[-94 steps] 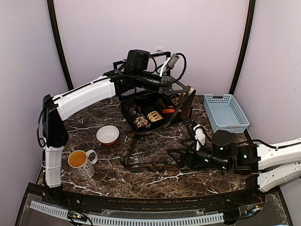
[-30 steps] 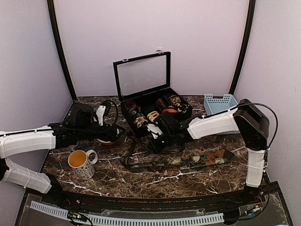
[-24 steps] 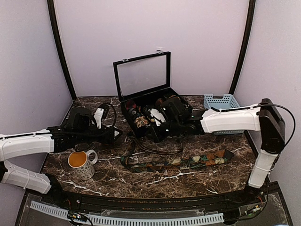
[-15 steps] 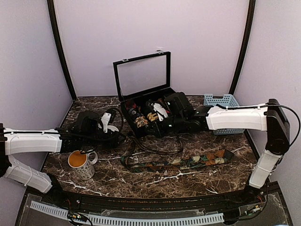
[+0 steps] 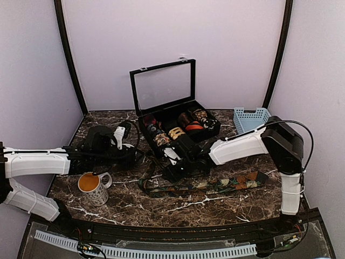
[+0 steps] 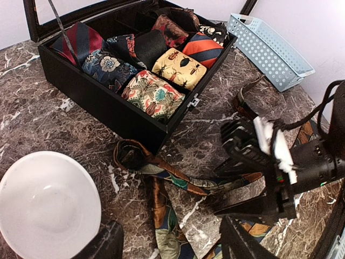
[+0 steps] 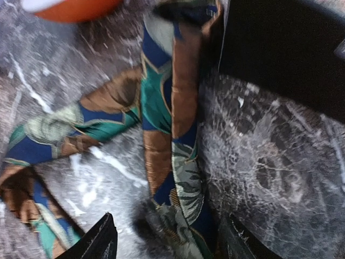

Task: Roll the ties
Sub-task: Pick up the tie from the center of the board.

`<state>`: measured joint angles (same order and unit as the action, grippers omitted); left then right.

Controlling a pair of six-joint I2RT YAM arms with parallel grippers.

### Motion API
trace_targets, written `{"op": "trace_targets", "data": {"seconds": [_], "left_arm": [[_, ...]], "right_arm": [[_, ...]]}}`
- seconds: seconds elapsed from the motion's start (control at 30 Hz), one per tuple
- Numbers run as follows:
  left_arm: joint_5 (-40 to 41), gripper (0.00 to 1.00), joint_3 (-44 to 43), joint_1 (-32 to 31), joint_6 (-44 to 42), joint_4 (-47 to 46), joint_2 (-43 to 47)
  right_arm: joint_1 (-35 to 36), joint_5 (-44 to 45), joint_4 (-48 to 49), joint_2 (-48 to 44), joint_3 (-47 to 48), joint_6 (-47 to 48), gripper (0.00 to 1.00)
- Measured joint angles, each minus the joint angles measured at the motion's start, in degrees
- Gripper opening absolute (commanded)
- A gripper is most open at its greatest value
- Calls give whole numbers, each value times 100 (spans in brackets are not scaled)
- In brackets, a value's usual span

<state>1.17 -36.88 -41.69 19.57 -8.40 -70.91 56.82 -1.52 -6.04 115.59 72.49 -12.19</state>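
A dark marble table (image 5: pixel 226 204) is shown with an open black box (image 6: pixel 102 105) at its far centre, the lid (image 5: pixel 161 86) raised upright. Fabric coils (image 6: pixel 153 94) of assorted patterns are packed side by side in the box's compartments. A pale blue basket (image 5: pixel 252 111) is set at the far right, just right of the box. A mug (image 5: pixel 97 190) holding orange-brown liquid stands at the near left, and a white bowl (image 6: pixel 48 199) lies left of the box. The tie (image 5: pixel 215 187), patterned in dark green, blue, brown and orange, is laid unrolled on the table just near of the box. Its looped end is seen close against the box's near wall, toward the left corner. From there the strands run toward the near side, and the length is carried to the right, where the broad end lies flat, well apart from the basket. The left gripper (image 6: pixel 170 226) is reached in well above the table from the left, between the bowl and the tie's looped end. Its fingers (image 6: pixel 108 243) are spread wide and nothing is held between them. The right gripper (image 7: pixel 170 229) is brought across from the right and lowered over the left part of the tie, beside the box wall. Its jaws stand apart, one finger (image 7: pixel 102 237) to each side of the strand, and no pinch on the fabric is seen. Whether the finger pads touch the cloth cannot be told, as the right wrist view is blurred.
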Motion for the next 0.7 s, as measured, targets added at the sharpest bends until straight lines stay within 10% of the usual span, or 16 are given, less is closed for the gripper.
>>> {"op": "trace_targets", "data": {"seconds": [0.1,0.3,0.7], "left_arm": [[0,63,0,0,35,-52,-2],[37,61,0,0,57,-96,-35],[208,65,358,-13,-267,-468,-22]], "right_arm": [[15,138,-11,269,219,92,55],[15,267,-98,538,566,221,0],[-103,-520,-431,-1196,474,-46,0]]}}
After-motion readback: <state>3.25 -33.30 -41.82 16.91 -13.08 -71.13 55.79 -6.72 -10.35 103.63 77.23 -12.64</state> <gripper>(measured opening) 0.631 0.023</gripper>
